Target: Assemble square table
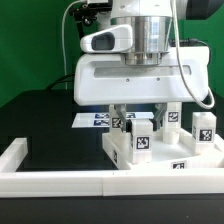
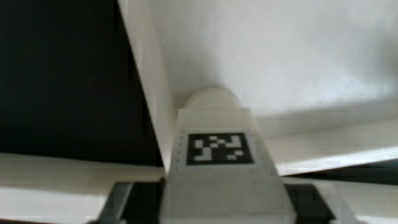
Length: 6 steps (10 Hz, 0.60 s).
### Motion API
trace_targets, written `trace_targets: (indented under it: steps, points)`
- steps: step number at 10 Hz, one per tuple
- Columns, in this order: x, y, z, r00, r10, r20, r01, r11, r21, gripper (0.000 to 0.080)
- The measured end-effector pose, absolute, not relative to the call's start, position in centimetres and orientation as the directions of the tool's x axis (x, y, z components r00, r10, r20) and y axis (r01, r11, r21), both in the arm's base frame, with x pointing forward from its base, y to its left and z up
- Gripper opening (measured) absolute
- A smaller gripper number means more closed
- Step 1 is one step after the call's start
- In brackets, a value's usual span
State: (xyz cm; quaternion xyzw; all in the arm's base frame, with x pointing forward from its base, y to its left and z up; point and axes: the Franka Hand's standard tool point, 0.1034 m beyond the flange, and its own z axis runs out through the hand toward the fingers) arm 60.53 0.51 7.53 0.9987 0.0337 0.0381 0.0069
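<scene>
The white square tabletop [image 1: 168,160] lies at an angle with only its near corner at the front border wall at the exterior view's right. A white block leg [image 1: 141,138] with a black-and-white tag stands by its near-left corner. My gripper [image 1: 138,118] has come straight down over this leg. In the wrist view the tagged leg [image 2: 219,140] fills the gap between my dark fingers [image 2: 135,205], which press on both its sides; my gripper [image 2: 219,208] is shut on it. Three more legs [image 1: 204,128] [image 1: 172,116] stand at the right and behind. The tabletop [image 2: 267,50] spreads beyond the held leg.
The marker board [image 1: 92,118] lies flat on the black table behind the gripper. A long white border wall [image 1: 60,182] runs along the front and turns up the left side [image 1: 14,152]. Black table surface [image 1: 50,125] lies to the exterior view's left.
</scene>
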Motion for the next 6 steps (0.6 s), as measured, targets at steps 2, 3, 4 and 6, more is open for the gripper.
trace_targets:
  steps: [2, 3, 4, 6]
  points:
    - [60.54, 0.54, 7.53, 0.997, 0.008, 0.078, 0.008, -1.0, 0.01, 0.0291]
    - [60.58, 0.5, 7.5, 0.993, -0.089, 0.081, -0.089, -0.996, 0.004, 0.0291]
    - [60.77, 0.34, 7.48, 0.973, -0.208, 0.098, -0.209, -0.978, -0.007, 0.0291]
    - [60.75, 0.09, 7.44, 0.925, -0.365, 0.107, -0.364, -0.931, -0.027, 0.0291]
